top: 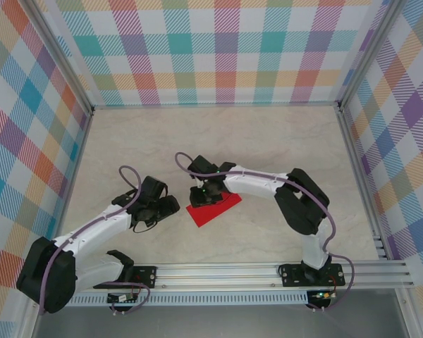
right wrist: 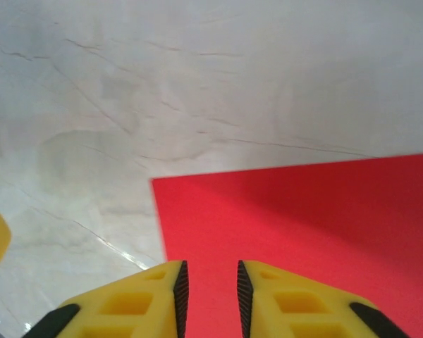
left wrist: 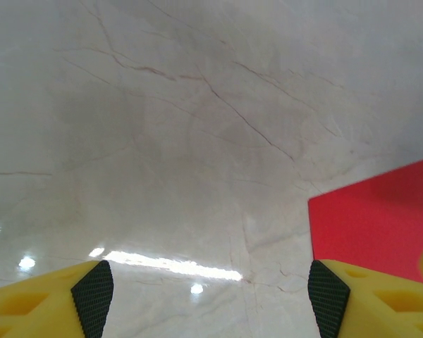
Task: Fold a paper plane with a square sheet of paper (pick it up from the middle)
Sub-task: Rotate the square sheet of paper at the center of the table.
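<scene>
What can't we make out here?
- Top view: the right arm covers part of the thin red paper sheet; creases unseen.
- Right wrist view: right gripper, jaws nearly together over the sheet; bottom edge cuts off any pinch.
- Left wrist view: sheet runs off the right edge.

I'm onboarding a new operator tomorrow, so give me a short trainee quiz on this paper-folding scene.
1. True or false: the left gripper is centred over the thin bright red square sheet of paper.
2. Whose jaws stand wider apart? A) left gripper B) right gripper C) equal
3. In its wrist view, what shows through the gap in the right gripper's jaws?

Key
1. False: its jaws frame the bare pale marbled table, with the sheet off to one side.
2. A
3. The red sheet.
</scene>
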Controlling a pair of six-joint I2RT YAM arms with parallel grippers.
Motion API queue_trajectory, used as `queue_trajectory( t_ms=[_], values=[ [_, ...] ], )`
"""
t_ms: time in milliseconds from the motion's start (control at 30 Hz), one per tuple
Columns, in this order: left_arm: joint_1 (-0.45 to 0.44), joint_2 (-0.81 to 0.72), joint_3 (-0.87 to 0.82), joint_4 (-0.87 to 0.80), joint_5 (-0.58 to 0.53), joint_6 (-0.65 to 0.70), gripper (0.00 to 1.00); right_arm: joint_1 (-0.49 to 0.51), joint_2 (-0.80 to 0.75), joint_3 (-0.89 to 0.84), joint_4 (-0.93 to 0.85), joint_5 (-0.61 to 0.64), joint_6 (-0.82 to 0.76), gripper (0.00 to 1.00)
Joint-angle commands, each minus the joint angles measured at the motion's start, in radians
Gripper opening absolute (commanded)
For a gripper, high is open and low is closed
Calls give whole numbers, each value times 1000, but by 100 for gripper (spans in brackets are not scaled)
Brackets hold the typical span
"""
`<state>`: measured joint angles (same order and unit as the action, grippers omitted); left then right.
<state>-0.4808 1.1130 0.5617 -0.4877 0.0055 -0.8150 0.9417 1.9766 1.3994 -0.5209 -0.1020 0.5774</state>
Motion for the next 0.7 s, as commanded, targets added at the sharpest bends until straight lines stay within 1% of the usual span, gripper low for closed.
queue_trajectory(
  t_ms=[0,167,300,333,433,567,667],
  values=[
    [48,-26,-3,-36,-5,-11,76,30,68,54,-8,1,103,22],
    [81,-34,-24,-27,26,-6,76,38,109,69,-27,13,129,19],
    [86,-30,-22,-25,34,0,77,40,121,50,-56,-25,81,19],
    [87,-29,-20,-27,36,2,77,39,119,39,-65,-39,55,19],
    [87,-26,-13,-29,39,11,77,39,86,-31,-110,-79,-92,20],
    [87,-24,-8,-34,45,25,77,37,10,-145,-200,-54,-304,22],
    [87,-22,-6,-32,52,26,77,16,-69,-207,-218,-28,-387,23]
  ],
)
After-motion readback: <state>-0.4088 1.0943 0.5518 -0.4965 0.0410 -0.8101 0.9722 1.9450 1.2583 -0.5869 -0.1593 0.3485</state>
